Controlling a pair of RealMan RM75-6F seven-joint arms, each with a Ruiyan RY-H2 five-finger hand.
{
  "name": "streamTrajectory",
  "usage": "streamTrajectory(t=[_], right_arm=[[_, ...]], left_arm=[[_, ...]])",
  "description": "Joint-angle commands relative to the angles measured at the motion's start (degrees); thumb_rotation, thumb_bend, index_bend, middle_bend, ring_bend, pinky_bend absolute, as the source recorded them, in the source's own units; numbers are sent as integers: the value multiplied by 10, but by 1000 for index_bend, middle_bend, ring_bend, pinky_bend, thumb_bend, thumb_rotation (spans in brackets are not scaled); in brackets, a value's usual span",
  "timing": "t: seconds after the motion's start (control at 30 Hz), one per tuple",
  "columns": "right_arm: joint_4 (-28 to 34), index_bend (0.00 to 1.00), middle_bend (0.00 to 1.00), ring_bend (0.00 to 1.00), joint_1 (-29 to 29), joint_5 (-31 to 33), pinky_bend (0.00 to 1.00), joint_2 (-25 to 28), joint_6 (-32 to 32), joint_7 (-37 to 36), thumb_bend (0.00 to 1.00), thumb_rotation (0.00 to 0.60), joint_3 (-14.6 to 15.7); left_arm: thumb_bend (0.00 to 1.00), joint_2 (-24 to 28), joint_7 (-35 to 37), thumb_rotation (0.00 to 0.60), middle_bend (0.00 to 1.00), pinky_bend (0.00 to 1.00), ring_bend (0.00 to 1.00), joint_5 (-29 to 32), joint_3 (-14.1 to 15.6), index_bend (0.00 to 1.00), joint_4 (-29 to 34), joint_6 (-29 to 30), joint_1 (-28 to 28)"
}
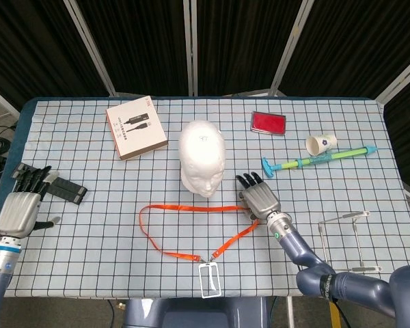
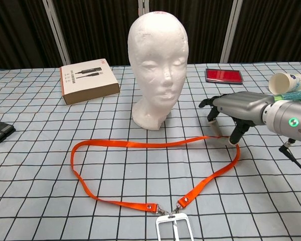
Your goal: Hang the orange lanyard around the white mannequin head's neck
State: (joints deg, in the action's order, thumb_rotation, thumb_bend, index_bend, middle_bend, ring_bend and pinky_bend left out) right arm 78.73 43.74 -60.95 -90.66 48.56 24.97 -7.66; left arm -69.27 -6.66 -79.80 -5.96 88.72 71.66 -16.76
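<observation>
The white mannequin head stands upright mid-table, facing me. In front of it the orange lanyard lies in a flat loop, and its clear badge holder is at the near edge. My right hand is at the loop's right bend, just right of the head's base. Its fingertips point down and pinch the strap, which lifts slightly there. My left hand hovers over the table's left edge with fingers apart, holding nothing. The chest view does not show it.
A brown box lies back left of the head. A red case, a paper cup and a green-blue stick toy lie to the right. A black folded stand lies by my left hand; a wire stand sits near right.
</observation>
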Motion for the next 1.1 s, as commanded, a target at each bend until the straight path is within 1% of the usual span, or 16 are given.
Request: streamTrajectory(t=[0.03, 0.1, 0.13, 0.23, 0.33, 0.4, 0.57, 0.77, 0.97, 1.1], right_arm=[[13, 710, 62, 0, -2, 12, 0, 12, -5, -7, 682, 600, -3], [19, 711, 62, 0, -3, 19, 0, 17, -9, -10, 694, 600, -5], [22, 711, 62, 0, -2, 24, 0, 20, -12, -12, 704, 600, -6], [29, 713, 63, 0, 0, 37, 0, 28, -18, -14, 725, 600, -7], [33, 717, 64, 0, 1, 45, 0, 34, -22, -17, 734, 600, -8], [36, 717, 64, 0, 1, 53, 0, 39, -27, -23, 736, 600, -9], [44, 718, 65, 0, 4, 59, 0, 48, -31, -30, 737, 600, -8], [49, 719, 66, 0, 8, 60, 0, 55, -34, -33, 737, 600, -5], [50, 719, 67, 0, 10, 56, 0, 58, -35, -41, 737, 600, -1], [49, 719, 67, 0, 11, 54, 0, 58, -36, -47, 737, 600, 0]], left_arm=[[293, -23, 0, 600, 0, 0, 0, 1, -8, 63, -5, -43, -34], [383, -38, 6, 600, 0, 0, 0, 0, -12, 129, -9, -68, -54], [402, -51, 9, 600, 0, 0, 0, -1, -15, 152, -17, -82, -67], [435, -85, 6, 600, 0, 0, 0, -2, -19, 213, -40, -108, -95], [457, -117, -9, 600, 0, 0, 0, 4, -21, 235, -55, -134, -119], [469, -154, -21, 600, 0, 0, 0, 16, -24, 247, -76, -159, -140], [469, -199, -25, 600, 0, 0, 0, 33, -23, 269, -110, -176, -157], [469, -236, -17, 600, 0, 0, 0, 44, -21, 297, -141, -190, -172], [473, -259, -12, 600, 0, 0, 0, 49, -16, 328, -152, -199, -182], [473, -266, -15, 600, 0, 0, 0, 52, -13, 339, -155, -200, -184]])
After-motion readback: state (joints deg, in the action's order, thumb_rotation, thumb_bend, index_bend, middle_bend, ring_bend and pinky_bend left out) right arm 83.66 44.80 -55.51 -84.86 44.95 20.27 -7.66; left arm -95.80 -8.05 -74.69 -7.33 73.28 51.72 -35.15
